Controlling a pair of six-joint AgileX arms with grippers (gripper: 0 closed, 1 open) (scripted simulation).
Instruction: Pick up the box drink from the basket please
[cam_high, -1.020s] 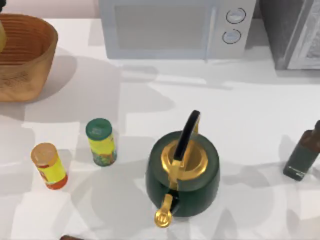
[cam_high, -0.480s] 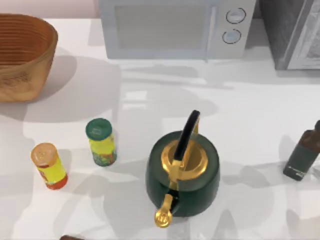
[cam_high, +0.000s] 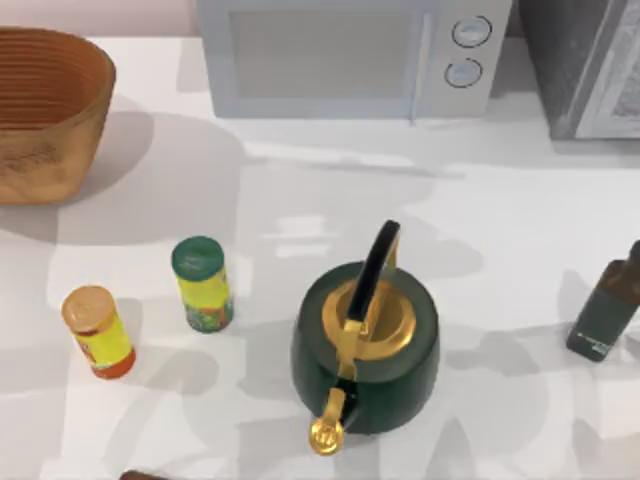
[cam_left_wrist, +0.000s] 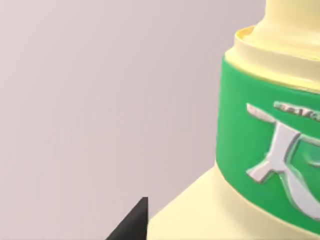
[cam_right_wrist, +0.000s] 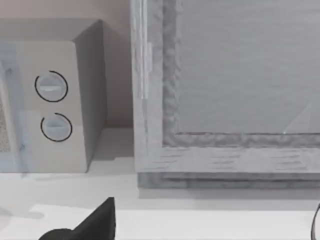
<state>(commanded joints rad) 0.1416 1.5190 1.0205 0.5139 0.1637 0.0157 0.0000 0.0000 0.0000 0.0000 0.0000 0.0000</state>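
White table, basket at 10 o'clock; left gripper apparently carries the box drink, finger opening untellable, so slippage risks a drop.

Wooden basket; glossy green kettle with brass-like trim.

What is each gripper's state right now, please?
Left gripper: a finger tip beside the box drink; grip cannot be told.
Right gripper: cannot be told.
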